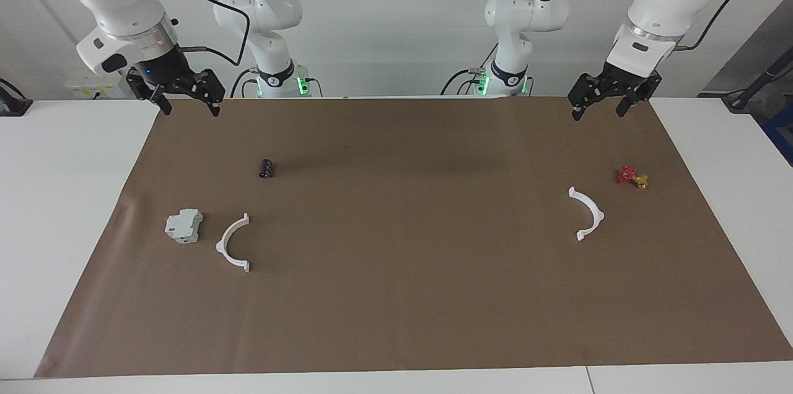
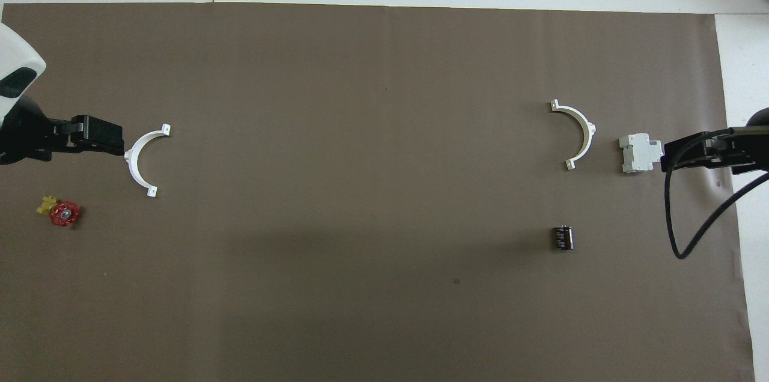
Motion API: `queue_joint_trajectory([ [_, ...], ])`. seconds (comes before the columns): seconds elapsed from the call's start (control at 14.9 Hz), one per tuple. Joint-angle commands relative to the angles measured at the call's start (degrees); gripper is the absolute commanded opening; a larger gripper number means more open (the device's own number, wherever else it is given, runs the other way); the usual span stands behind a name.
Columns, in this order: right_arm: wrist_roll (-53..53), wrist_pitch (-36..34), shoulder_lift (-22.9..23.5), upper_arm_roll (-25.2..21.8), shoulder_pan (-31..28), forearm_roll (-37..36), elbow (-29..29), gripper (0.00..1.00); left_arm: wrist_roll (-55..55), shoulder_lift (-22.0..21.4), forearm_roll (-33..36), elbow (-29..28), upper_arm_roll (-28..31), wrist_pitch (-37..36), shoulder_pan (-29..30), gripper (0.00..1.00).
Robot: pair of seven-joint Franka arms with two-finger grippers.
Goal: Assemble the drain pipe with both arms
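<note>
The drain pipe lies as two separate white half-rings flat on the brown mat. One half-ring (image 1: 598,215) (image 2: 131,161) is toward the left arm's end. The other half-ring (image 1: 222,246) (image 2: 590,133) is toward the right arm's end, beside a grey-white block. My left gripper (image 1: 598,113) (image 2: 96,136) hangs open and empty, high over the mat near its own end. My right gripper (image 1: 191,110) (image 2: 691,151) hangs open and empty, high over the mat near its own end. Neither gripper touches anything.
A grey-white boxy block (image 1: 184,225) (image 2: 640,152) sits beside the right-end half-ring. A small black cylinder (image 1: 267,168) (image 2: 562,236) lies nearer the robots than that half-ring. A red-and-yellow valve (image 1: 632,177) (image 2: 60,212) lies near the left-end half-ring. The brown mat (image 1: 403,295) covers the white table.
</note>
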Motion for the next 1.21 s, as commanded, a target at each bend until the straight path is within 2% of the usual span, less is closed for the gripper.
queue_joint_trajectory([
  [0.0,0.28,-0.16,-0.89,0.36,-0.73,1.08,-0.58,1.0,0.59,-1.02,1.14,-1.62,0.47,1.32,-0.6,1.0],
  [0.47,0.2,-0.6,-1.07,0.44,-0.47,0.99,-0.67,1.0,0.59,-1.1,1.14,-1.71,0.47,1.4,-0.6,1.0],
  [0.61,-2.77,0.19,-1.5,0.62,-0.29,0.72,-1.89,1.0,0.59,-1.1,1.14,-1.71,0.38,1.4,-0.6,1.0],
  [0.87,-5.25,13.35,-0.2,0.53,-0.82,0.72,-7.34,1.0,0.59,-1.02,1.14,-1.71,0.38,1.49,-0.6,1.0],
  [1.14,-9.71,24.51,8.4,0.53,-1.87,1.25,-8.67,1.0,0.59,-1.02,1.14,-1.71,0.38,1.49,-0.6,1.0],
])
